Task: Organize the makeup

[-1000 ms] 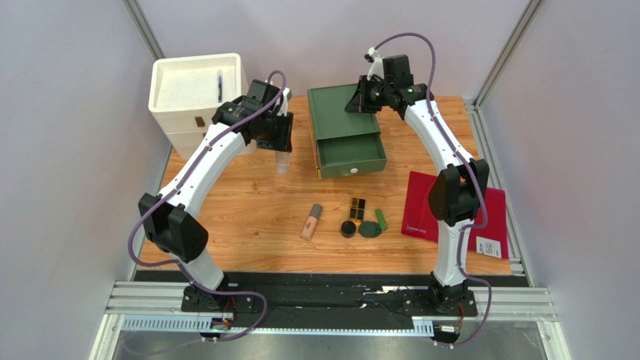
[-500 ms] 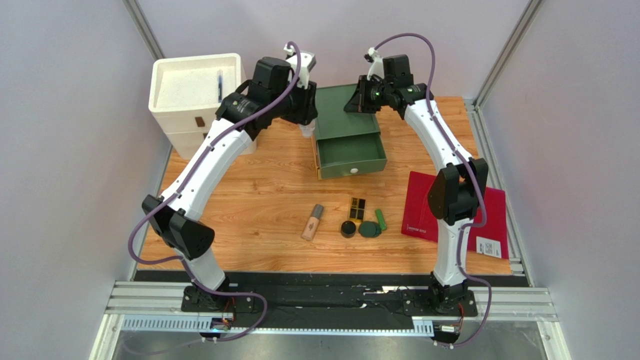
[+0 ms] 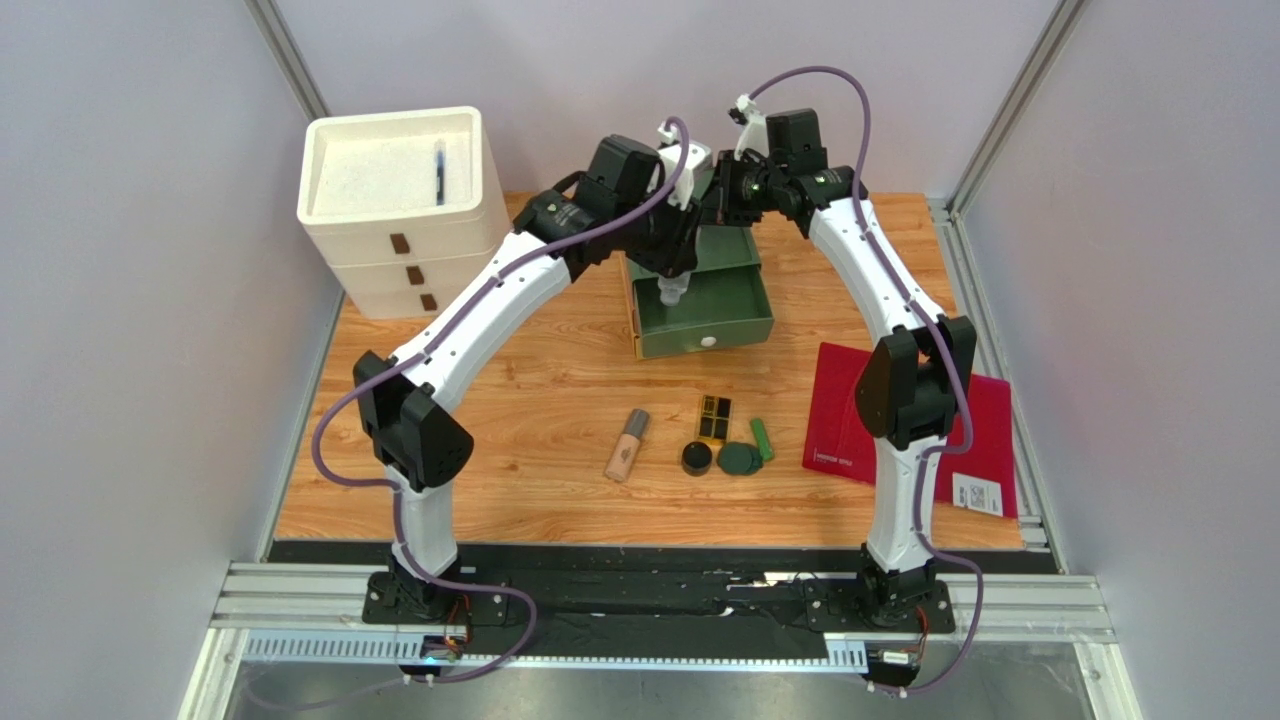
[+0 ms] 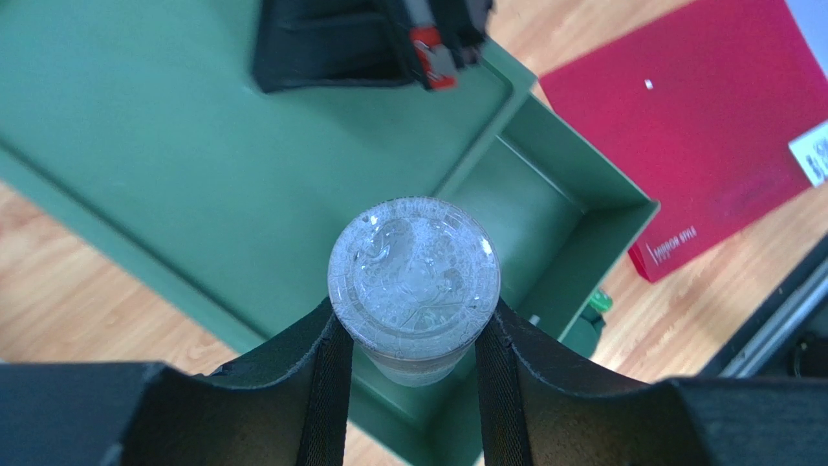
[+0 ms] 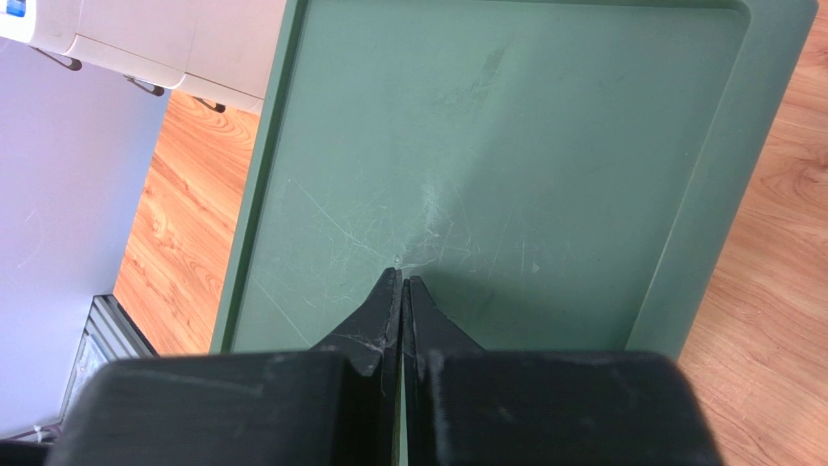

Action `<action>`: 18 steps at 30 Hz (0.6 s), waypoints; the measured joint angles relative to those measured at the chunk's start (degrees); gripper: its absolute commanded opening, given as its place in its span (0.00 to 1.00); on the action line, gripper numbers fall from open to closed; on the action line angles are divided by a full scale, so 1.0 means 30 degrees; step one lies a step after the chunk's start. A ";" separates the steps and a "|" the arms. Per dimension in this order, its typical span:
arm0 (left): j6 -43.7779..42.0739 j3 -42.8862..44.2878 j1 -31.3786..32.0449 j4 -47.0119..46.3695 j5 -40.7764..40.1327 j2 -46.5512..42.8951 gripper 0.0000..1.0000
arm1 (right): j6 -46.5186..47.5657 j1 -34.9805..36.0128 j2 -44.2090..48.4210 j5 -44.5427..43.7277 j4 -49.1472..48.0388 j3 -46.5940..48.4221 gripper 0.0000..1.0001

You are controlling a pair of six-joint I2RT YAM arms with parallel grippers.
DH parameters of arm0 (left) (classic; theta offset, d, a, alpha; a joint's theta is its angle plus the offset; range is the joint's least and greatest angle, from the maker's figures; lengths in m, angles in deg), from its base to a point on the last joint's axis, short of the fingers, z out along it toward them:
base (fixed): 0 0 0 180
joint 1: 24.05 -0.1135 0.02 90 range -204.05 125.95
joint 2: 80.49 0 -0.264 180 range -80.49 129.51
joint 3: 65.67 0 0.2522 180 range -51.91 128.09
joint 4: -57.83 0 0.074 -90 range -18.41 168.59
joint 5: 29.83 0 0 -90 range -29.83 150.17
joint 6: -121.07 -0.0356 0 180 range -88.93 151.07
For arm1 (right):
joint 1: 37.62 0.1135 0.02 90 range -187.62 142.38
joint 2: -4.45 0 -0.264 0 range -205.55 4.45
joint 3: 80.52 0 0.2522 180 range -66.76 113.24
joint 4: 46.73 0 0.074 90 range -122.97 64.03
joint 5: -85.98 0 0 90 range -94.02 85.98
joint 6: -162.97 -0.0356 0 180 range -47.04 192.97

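Note:
My left gripper (image 3: 672, 279) is shut on the clear tube (image 4: 414, 275) and holds it upright over the open drawer (image 3: 700, 296) of the green box (image 3: 684, 203). The tube also shows in the top view (image 3: 673, 287). My right gripper (image 5: 402, 277) is shut and empty, its tips resting on the green box top (image 5: 505, 146). On the table lie the beige tube (image 3: 625, 444), the black-and-gold case (image 3: 714, 414), the round black jar (image 3: 696, 458), the dark green compact (image 3: 738, 459) and the bright green stick (image 3: 763, 438).
A white drawer unit (image 3: 398, 195) stands at the back left. A dark red folder (image 3: 909, 426) lies at the right, also in the left wrist view (image 4: 719, 126). Grey walls close in both sides.
My left arm has swung right from beside the white unit, carrying the clear tube to above the open green drawer. The right arm has not moved.

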 measured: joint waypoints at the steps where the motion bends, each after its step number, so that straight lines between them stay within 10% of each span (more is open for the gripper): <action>1: -0.0051 0.0000 0.0117 0.0102 0.0102 0.0131 0.00 | 0.0000 -0.0015 -0.0029 0.0029 0.0015 0.0022 0.01; 10: -0.0532 0.1129 0.0823 0.1785 0.0984 0.0947 0.69 | -0.0219 -0.0146 -0.0284 0.0437 0.0058 0.0262 0.05; 18: -0.1275 0.2579 0.0954 0.2929 0.2076 0.1814 0.80 | -0.0364 -0.0175 -0.0430 0.0612 0.0058 0.0386 0.06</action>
